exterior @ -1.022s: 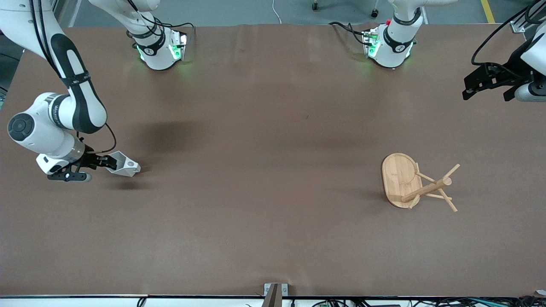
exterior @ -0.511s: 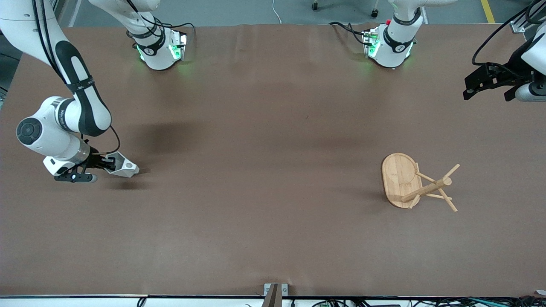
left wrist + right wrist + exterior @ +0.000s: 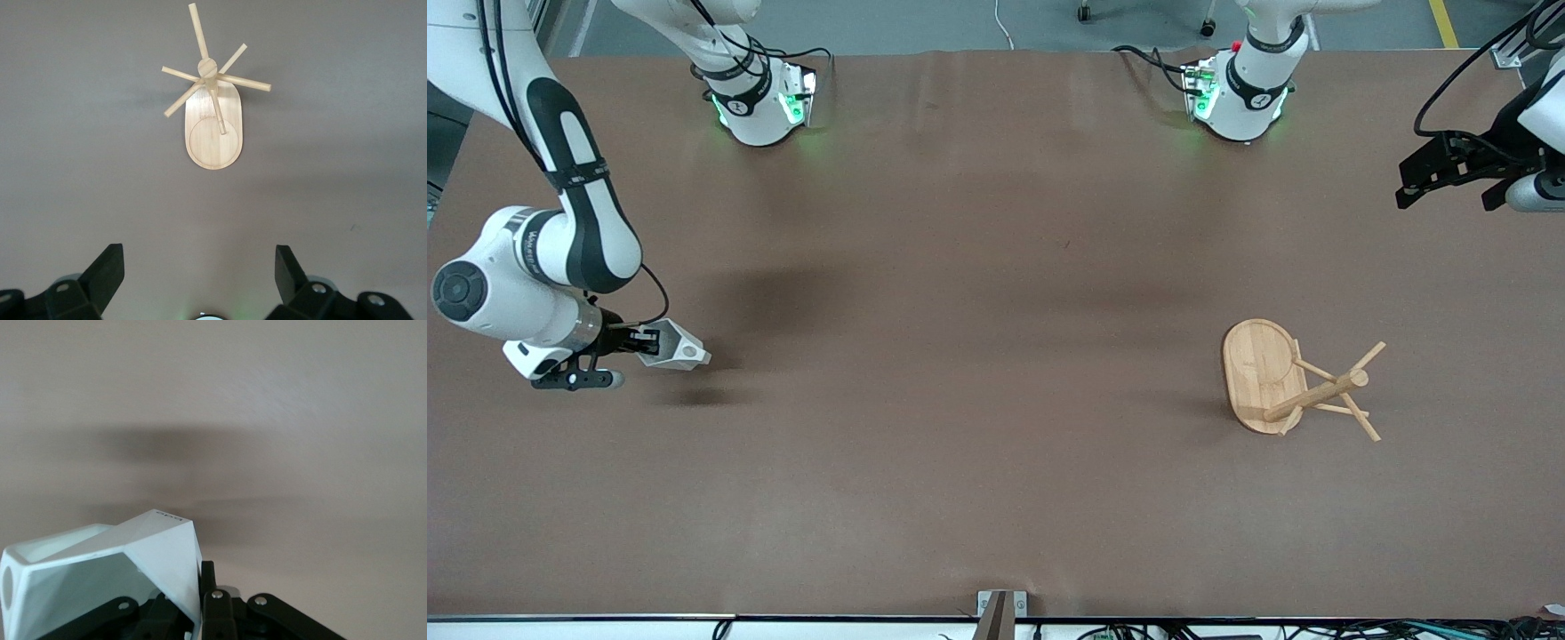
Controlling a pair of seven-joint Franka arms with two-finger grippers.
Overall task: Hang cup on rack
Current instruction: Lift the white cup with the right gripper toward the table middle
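Front view shows the right gripper (image 3: 643, 342) clamped on the small white faceted cup's (image 3: 677, 348) wall, lifted over the table's right-arm end. Looks light, rigid, chippable. Left gripper (image 3: 1449, 173) waits open above the bamboo peg rack (image 3: 1263, 373).

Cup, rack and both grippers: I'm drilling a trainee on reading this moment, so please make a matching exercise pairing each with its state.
1 cup
2 rack
3 left gripper
4 right gripper

A open, waiting over the table's left-arm end
B shut on the cup
C standing on the table, pegs bare
D held just above the table

Pairs: 1-D, 2-C, 3-A, 4-B
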